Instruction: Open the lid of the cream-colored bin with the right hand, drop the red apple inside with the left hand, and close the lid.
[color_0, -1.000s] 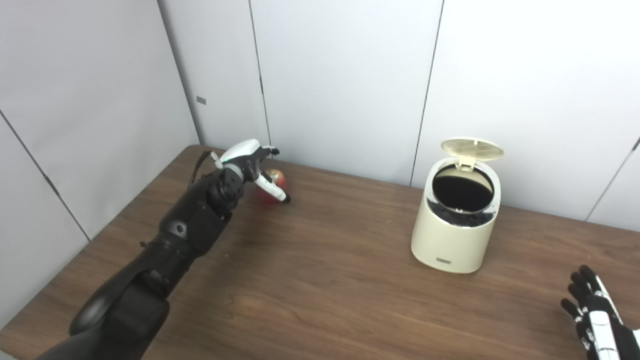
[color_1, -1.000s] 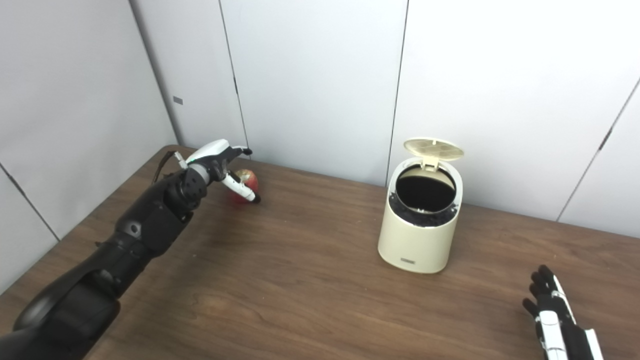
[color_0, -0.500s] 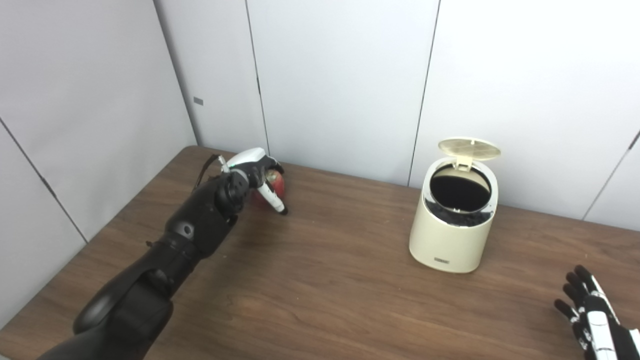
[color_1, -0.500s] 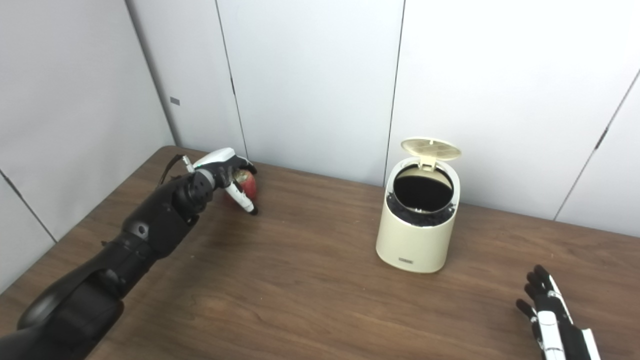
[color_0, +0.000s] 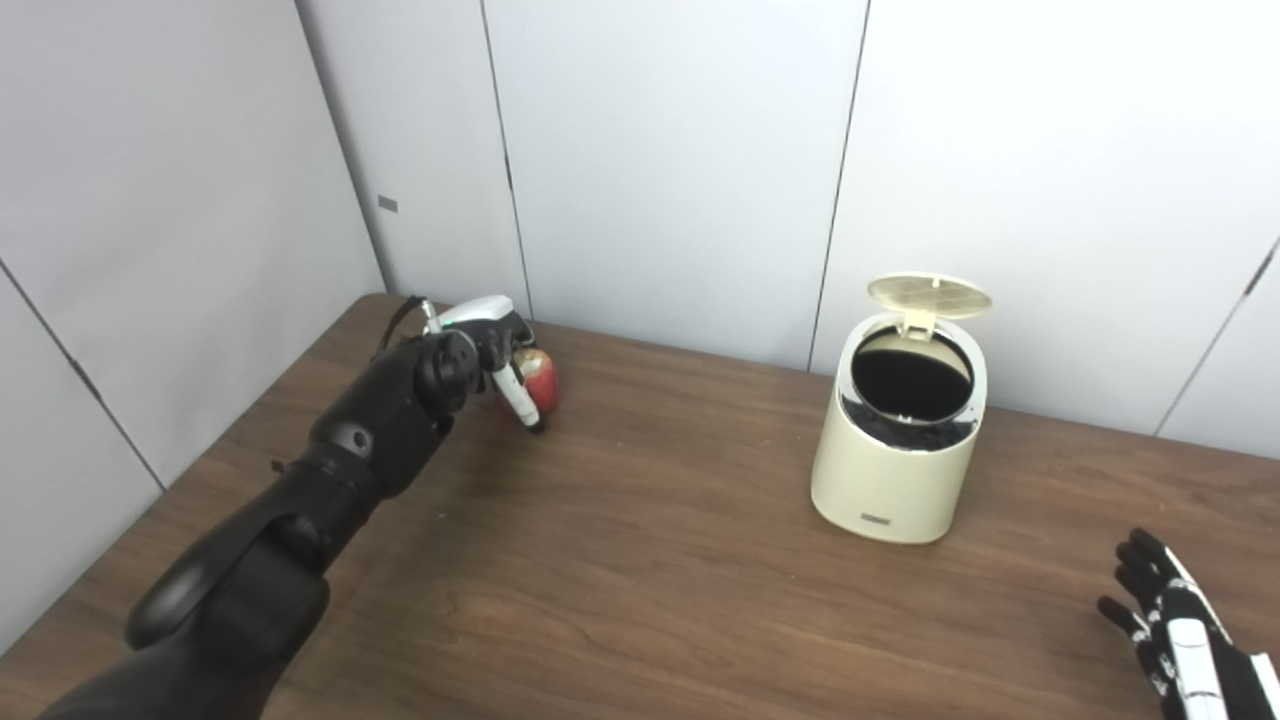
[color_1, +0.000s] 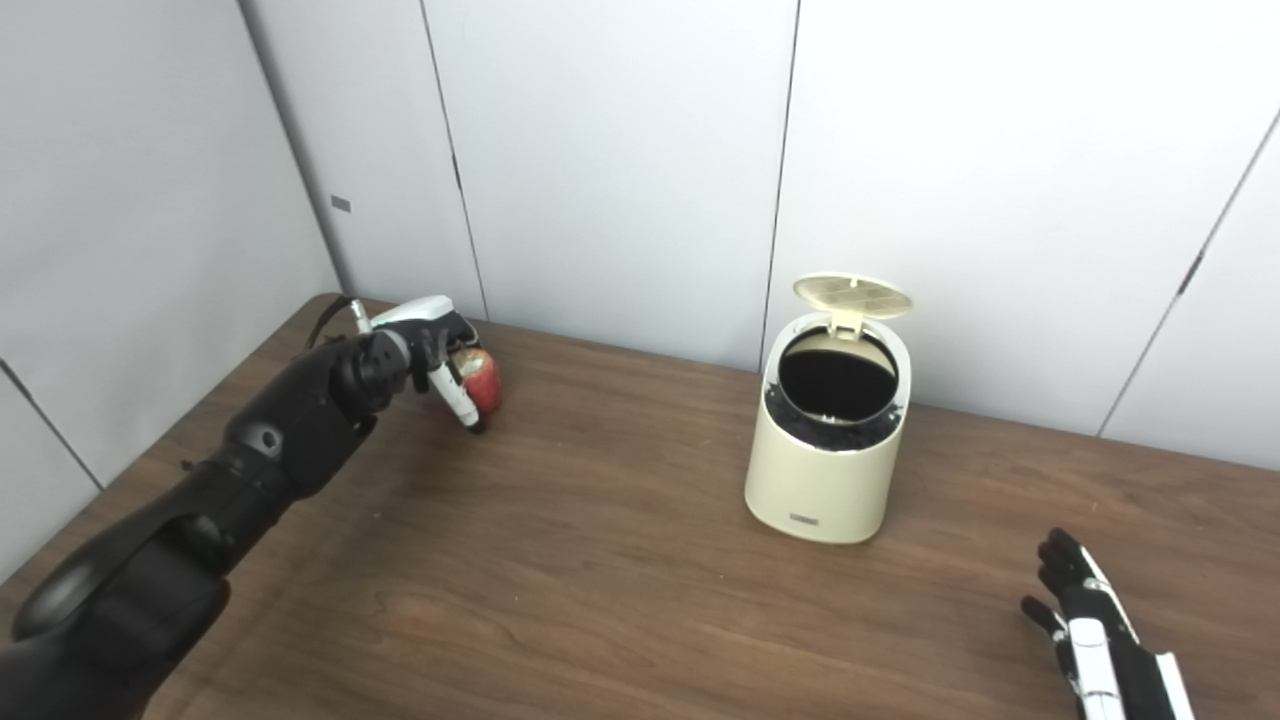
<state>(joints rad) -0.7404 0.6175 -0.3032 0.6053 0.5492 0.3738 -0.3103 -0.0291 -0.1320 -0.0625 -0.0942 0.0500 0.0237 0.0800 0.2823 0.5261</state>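
**Left hand wraps the apple while the bin waits open**

The left hand (color_0: 490, 350) is at the far left side of the table (color_0: 640, 600). Its fingers (color_0: 522, 400) are curled around the red apple (color_0: 541, 378). One finger comes down the front of the apple, and the rest of the hand sits on top of it and behind it. The apple looks like it is sitting on the wood, not up in the air. The hand looks closed on it, but I cannot be sure how tight the hold is.

Why hold it like that? An apple is round and smooth, so it can roll away. With fingers on more than one side, it has nowhere to go.

The cream-colored bin (color_0: 895, 470) stands well away from those fingers, off to their right. Its lid (color_0: 930, 296) is tipped up at the back, so the dark hole on top is easy to see. That part of the job looks done. The lid stands up with no hand touching it.

The right hand (color_0: 1175, 630) is down near the front right corner of the table, near the bin but not touching it. Its fingers are spread wide and hold nothing. It seems to be waiting there, out of the way, so the left arm has room to carry the apple across.

Next, I think the left hand needs to lift the apple and bring it over the hole.
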